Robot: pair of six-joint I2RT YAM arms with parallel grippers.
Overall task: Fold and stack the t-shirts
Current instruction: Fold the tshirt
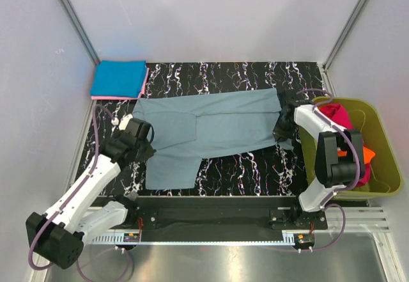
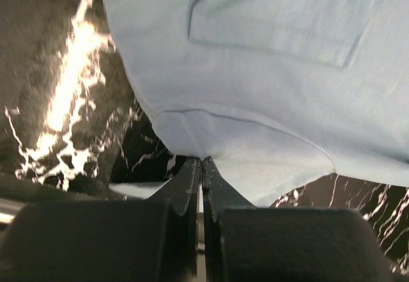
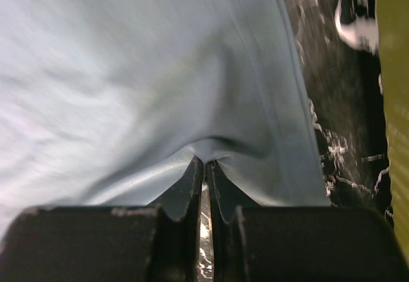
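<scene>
3 views cover the scene. The top external camera sits high above and behind the 2 arm bases, looking steeply down on the whole black marbled table point(image 1: 255, 167), far enough back to take in both arms and the olive tub point(image 1: 386, 167) at the right. The left wrist camera looks out past the left gripper point(image 2: 202, 160), very close to the cloth, onto one end of the grey-blue t-shirt point(image 2: 268, 71) and a strip of table. The right wrist camera looks past the right gripper point(image 3: 206, 162) at the opposite end (its picture is blurred), with a sliver of tub at its right edge. All 3 views share that shirt and the table.
</scene>
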